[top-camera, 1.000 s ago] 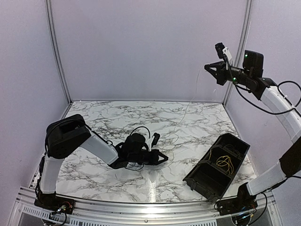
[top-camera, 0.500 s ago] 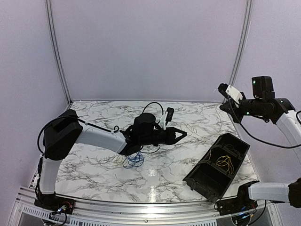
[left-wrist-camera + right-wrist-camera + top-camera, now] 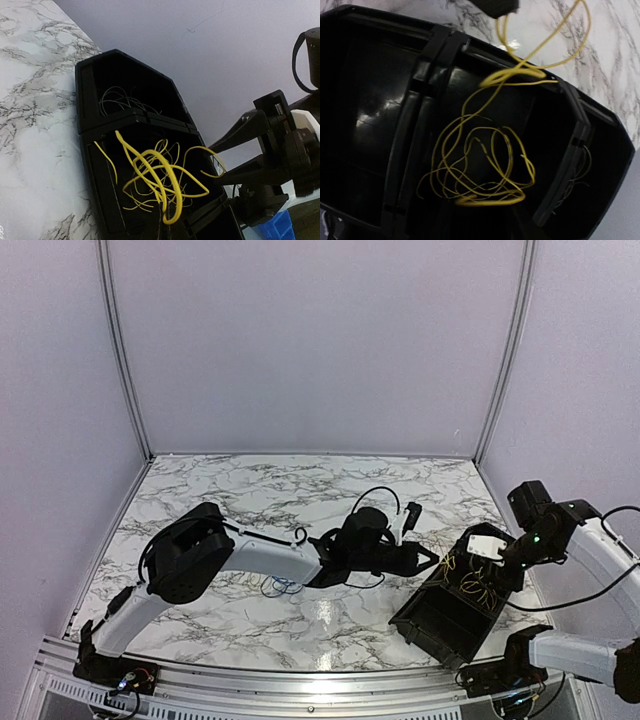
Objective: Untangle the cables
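My left gripper [image 3: 428,558] reaches across to the black bin's [image 3: 430,615] near-left edge, shut on a loose bundle of yellow cables [image 3: 177,192] that hangs over the bin's middle compartment. My right gripper [image 3: 492,575] hovers just above the same bin; the left wrist view shows its fingers [image 3: 240,136] spread apart with a strand of yellow cable between their tips. Another tangle of yellow cables [image 3: 490,200] lies inside the middle compartment below it. Thin black cables [image 3: 120,100] rest in the end compartment. Blue cables [image 3: 283,586] lie on the marble table under the left arm.
The bin sits tilted at the table's right front, close to the right arm's base [image 3: 500,675]. The left arm stretches low across the table's middle. A blue object [image 3: 280,227] shows past the table edge.
The left arm swept right with the yellow cables, from mid-table to the bin, leaving the blue cables behind. The right arm dropped from high up to over the bin and opened its jaws.
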